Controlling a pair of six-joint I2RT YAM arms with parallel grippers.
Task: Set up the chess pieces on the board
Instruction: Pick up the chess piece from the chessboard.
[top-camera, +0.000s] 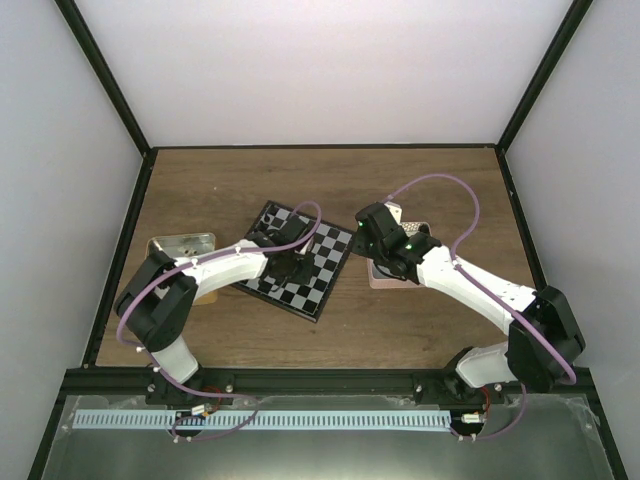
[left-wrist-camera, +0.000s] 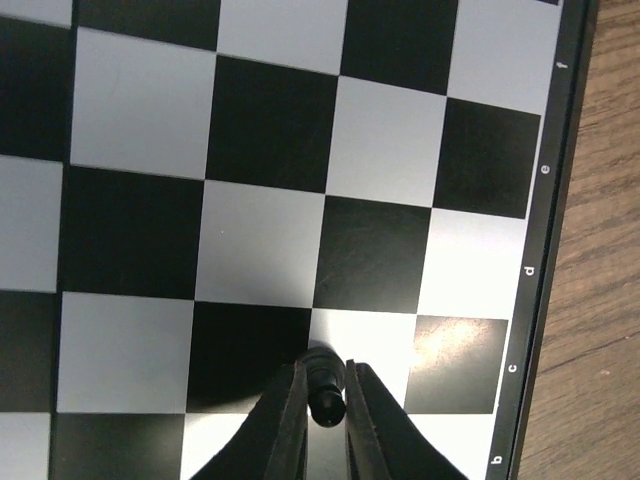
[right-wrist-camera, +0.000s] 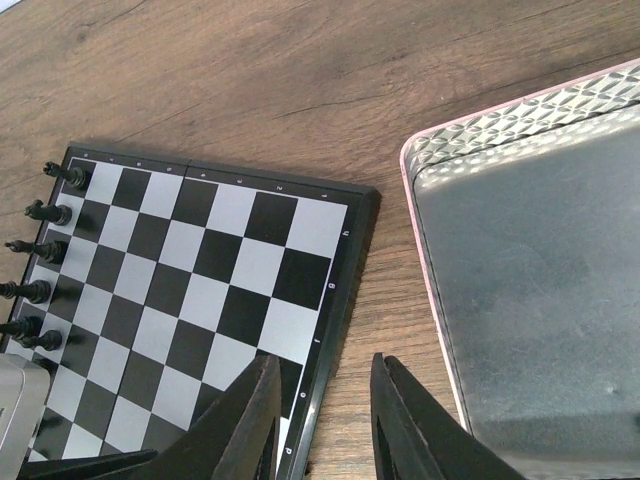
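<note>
The board lies tilted at the middle of the wooden table. My left gripper is low over the board and shut on a small black chess piece, which stands on a pale square near the lettered rim. In the top view, that left gripper sits over the board near its lettered rim. My right gripper is open and holds nothing; it hovers over the board's rim and the bare wood beside it. Several black chess pieces stand in a row along the board's left side.
A pink tray lies just right of the board, close to my right fingers, and shows under the right arm as the pink tray. A tan tray sits left of the board. Black frame posts border the table.
</note>
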